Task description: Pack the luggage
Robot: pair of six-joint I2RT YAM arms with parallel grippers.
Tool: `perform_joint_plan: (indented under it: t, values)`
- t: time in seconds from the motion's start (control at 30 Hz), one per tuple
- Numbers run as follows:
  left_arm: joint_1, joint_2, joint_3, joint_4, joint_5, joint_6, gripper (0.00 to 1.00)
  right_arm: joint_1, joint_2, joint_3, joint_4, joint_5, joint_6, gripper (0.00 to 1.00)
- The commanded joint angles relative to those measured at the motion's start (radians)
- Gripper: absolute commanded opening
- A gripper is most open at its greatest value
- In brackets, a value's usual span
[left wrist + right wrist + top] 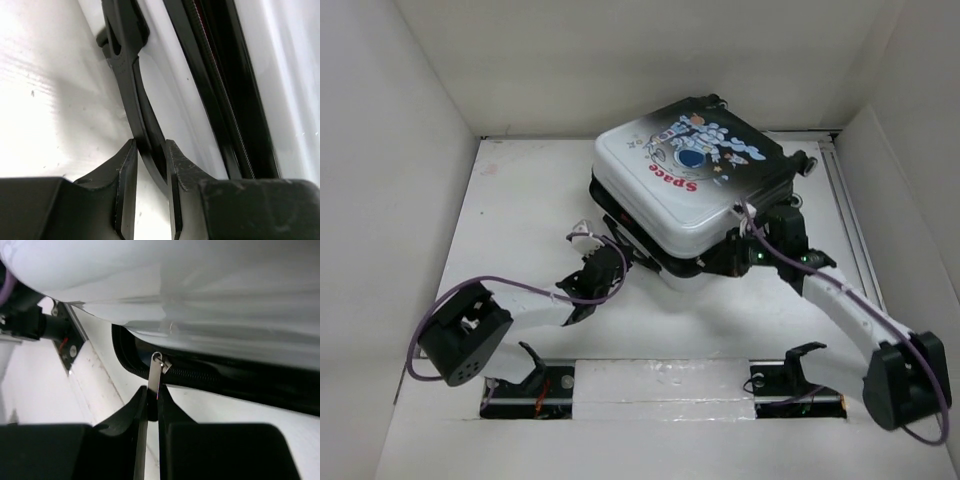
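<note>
1. The right fingers (136, 415) are pinched almost shut on the flat metal zip pull (155, 374). Its slider sits on the black zip (200, 375) at a rounded corner of the suitcase (225, 300).
2. The left fingers (127, 167) are nearly closed on the suitcase's black carry handle. It runs up along the white shell beside the zip line.
3. The suitcase lies flat in the middle of the white surface (520, 200), astronaut print facing up. Its lid is down on the lower half, and a dark seam shows along the near-left edge.
4. Judging by this, packing seems finished and the step in hand is zipping the case shut.
5. The next move calls for drawing the pull along the track and round the corner. The pull should run in line with the zip so the thin tab does not slip out, while the other arm steadies the shell.
</note>
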Motion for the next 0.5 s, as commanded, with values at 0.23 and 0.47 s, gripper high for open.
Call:
perform_joint_plan:
  t: [0.23, 0.47]
  values:
    - [-0.177, 0.072, 0.079, 0.003, 0.16, -0.009, 0.0, -0.01, 0.157, 0.12, 0.299, 0.138, 0.122, 0.0]
    - [-0.241, 0.147, 0.198, 0.029, 0.25, -0.009, 0.0, -0.232, -0.118, -0.155, 0.161, 0.281, 0.157, 0.0]
